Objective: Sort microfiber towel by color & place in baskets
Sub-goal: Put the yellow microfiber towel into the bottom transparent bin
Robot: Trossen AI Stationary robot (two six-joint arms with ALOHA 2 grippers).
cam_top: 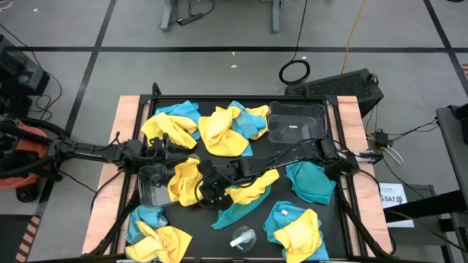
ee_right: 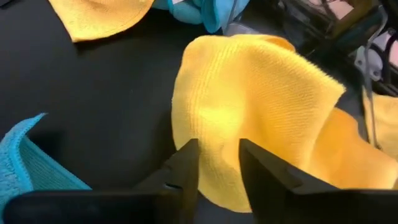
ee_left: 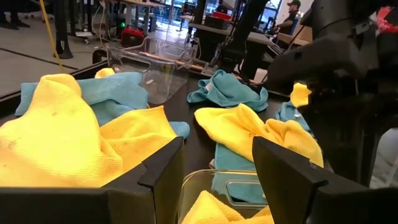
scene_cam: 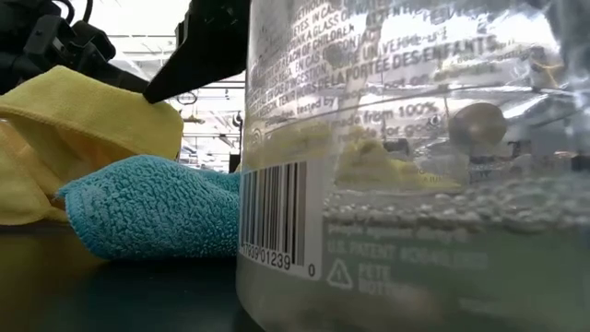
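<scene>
Even overhead light, soft shadows. In the low view a clear plastic container (scene_cam: 415,166) looms close, blurred and glaring. Bright background behind washes out.

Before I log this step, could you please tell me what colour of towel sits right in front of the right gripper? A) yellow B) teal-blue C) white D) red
A: in the right wrist view the right gripper stands at the edge of a yellow towel; the teal towel lies off to the side.
</scene>
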